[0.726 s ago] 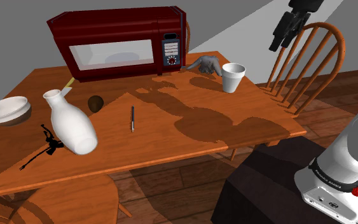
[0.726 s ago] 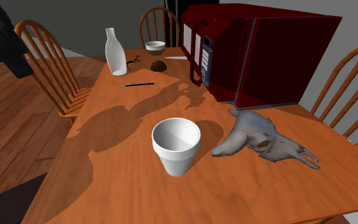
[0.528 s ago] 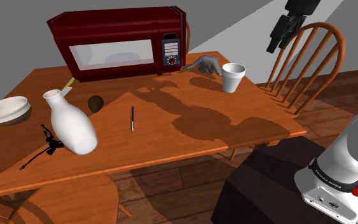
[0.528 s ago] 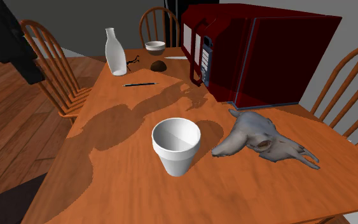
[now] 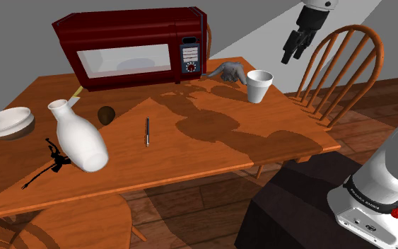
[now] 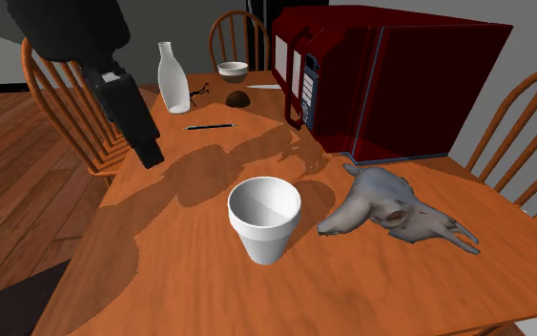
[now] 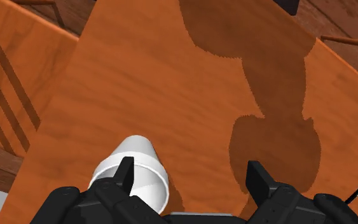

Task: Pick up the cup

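Wooden table [image 5: 190,152]: large, orange-brown, and it carries everything below except the chair and my gripper.

Dark red microwave [image 5: 130,46]: at the far side of the table in the shoulder view, with its door closed and its control panel toward the cup's end.

Wooden spindle-back chair [image 5: 346,64]: at the table's end on the shoulder view's right, close to the cup's corner.

White narrow-necked bottle [image 5: 80,138]: toward the shoulder view's left, well apart from the cup.

Grey animal skull [image 6: 395,205]: lying flat between the microwave and the cup, just beside the cup; I cannot tell whether they touch.

My gripper [image 5: 290,51]: in the air, well above the table. In the shoulder view it is up and to the right of the cup, in front of the chair back. In the second exterior view [image 6: 149,153] it hangs to the left of the cup, over the table's edge. In the wrist view [image 7: 191,167] my fingers stand wide apart with nothing between them.

White bowl [image 5: 6,122]: at the far left end in the shoulder view.

White cup [image 5: 259,85]: the target. It stands upright, mouth open upward [image 6: 264,218], near the table's corner. In the wrist view [image 7: 136,172] it sits below one finger, not between the two.

Dark pen [image 5: 148,131]: lying mid-table.
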Robot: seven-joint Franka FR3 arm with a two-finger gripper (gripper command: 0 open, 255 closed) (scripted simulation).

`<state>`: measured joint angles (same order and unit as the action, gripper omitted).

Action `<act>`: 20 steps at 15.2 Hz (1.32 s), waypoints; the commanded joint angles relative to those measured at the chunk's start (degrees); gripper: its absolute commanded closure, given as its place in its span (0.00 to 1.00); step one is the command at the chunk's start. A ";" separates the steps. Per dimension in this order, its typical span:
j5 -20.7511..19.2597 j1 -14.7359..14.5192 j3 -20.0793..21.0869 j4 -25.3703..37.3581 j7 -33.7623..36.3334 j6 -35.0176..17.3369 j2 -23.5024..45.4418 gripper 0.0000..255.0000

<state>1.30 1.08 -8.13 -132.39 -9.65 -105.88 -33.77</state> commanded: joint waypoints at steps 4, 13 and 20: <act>-0.54 0.22 -3.15 2.46 -4.44 -6.78 9.28 0.00; 2.08 0.66 -8.12 11.97 -13.15 -15.19 27.59 0.00; 3.90 1.07 -8.90 13.02 -15.81 -19.39 33.10 0.00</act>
<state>5.06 2.16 -17.03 -118.99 -25.34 -124.58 -0.96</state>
